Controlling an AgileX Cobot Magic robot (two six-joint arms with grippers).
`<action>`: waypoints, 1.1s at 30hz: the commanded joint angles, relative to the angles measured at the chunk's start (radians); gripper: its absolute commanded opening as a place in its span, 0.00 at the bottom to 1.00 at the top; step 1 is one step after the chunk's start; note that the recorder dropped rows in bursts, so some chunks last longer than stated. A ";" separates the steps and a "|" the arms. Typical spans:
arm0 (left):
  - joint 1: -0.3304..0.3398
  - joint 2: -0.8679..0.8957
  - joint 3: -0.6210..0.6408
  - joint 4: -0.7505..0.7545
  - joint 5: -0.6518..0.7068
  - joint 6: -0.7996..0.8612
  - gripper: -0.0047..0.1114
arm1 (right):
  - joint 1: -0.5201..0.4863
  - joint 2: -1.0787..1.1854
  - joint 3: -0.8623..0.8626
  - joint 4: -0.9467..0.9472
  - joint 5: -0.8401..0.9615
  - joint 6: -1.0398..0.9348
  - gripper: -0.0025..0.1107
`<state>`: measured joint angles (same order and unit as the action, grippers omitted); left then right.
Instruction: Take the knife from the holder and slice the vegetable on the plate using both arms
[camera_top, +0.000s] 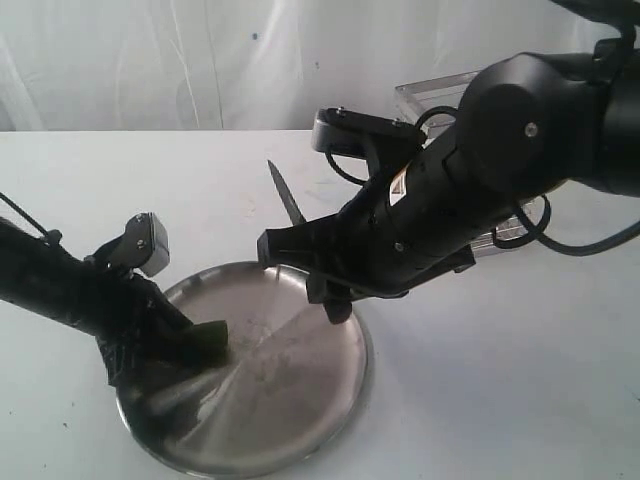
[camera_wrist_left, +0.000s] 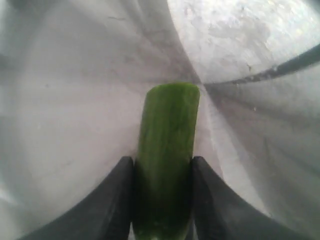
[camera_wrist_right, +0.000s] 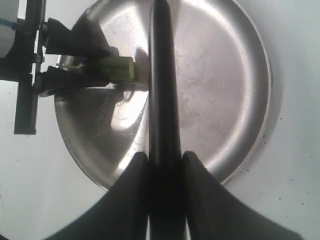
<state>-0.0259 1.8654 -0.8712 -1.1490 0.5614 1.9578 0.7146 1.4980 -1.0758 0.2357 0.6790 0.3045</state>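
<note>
The short green vegetable (camera_wrist_left: 167, 130) lies on the shiny round plate (camera_top: 300, 400), and my left gripper (camera_wrist_left: 162, 162) is shut on it, one finger against each side. Its pale cut end (camera_wrist_right: 126, 67) points toward the plate's middle. My right gripper (camera_wrist_right: 165, 157) is shut on the knife (camera_wrist_right: 161, 75), which reaches out over the plate (camera_wrist_right: 225, 75) just past that cut end. In the exterior view the dark pointed blade (camera_top: 285, 195) sticks up above the plate's far rim, beyond the right gripper (camera_top: 295, 245). The left gripper (camera_top: 205, 340) sits low on the plate's left part. The holder (camera_top: 430, 95) stands behind the right arm, mostly hidden.
The white tabletop (camera_top: 520, 380) surrounds the plate. The bulky right arm (camera_top: 500, 150) with its cables spans the back right, above the plate's far edge. A white curtain (camera_top: 150, 60) closes off the back.
</note>
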 joint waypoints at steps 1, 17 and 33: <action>-0.011 -0.013 0.002 -0.158 0.140 0.158 0.04 | -0.007 -0.012 0.002 0.001 -0.024 -0.013 0.02; -0.156 -0.159 0.002 -0.119 -0.108 0.002 0.04 | -0.007 -0.012 0.002 -0.003 -0.039 -0.001 0.02; -0.156 -0.202 0.002 0.606 -0.142 -0.454 0.04 | -0.007 -0.012 0.002 -0.001 -0.045 0.014 0.02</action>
<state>-0.1753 1.6733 -0.8712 -0.5874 0.4001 1.5321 0.7146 1.4980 -1.0758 0.2319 0.6433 0.3180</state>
